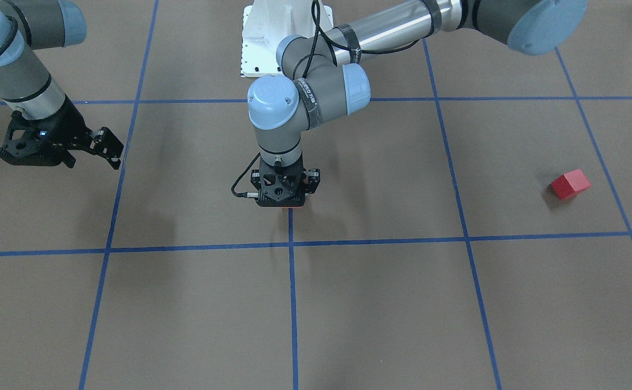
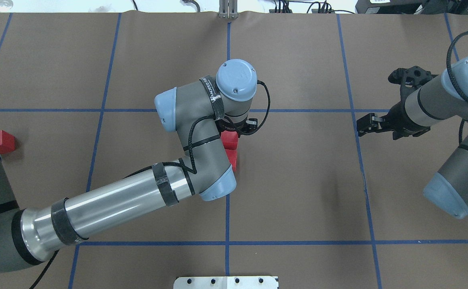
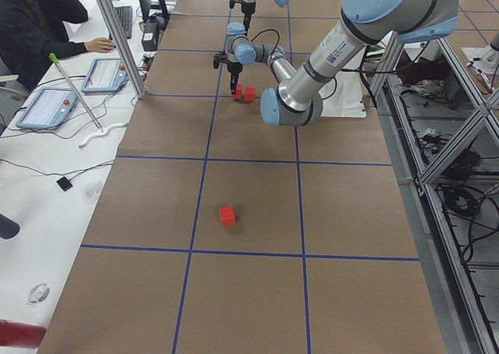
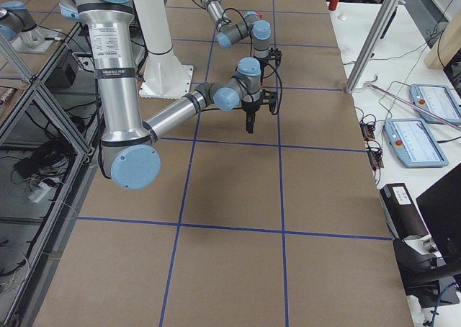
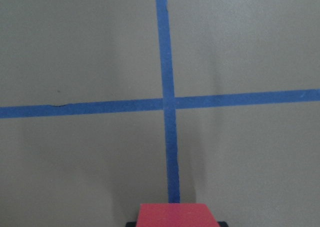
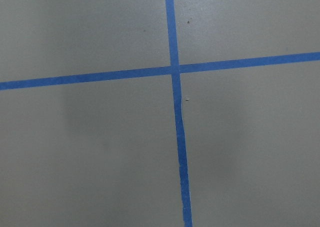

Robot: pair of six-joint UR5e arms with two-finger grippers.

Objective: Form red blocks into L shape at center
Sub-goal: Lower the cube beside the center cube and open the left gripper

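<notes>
Left gripper [image 1: 282, 201] over centre blocks [image 2: 230, 139]; third block [image 1: 571, 184] apart.

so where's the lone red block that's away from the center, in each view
Front-facing: lone red block, right side.
Overhead: far left edge.
Exterior left: near foreground.
Exterior right: not visible.
Left wrist and right wrist: not in them.
Shared landmark: blue tape grid; the block sits between its lines.

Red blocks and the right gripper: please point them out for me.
Lone red block [image 1: 571, 184], front-facing view, its top face.
Centre red blocks [image 2: 230, 139], overhead view, the farther block's top.
Right gripper [image 2: 364, 122], overhead view, between its fingertips.
</notes>
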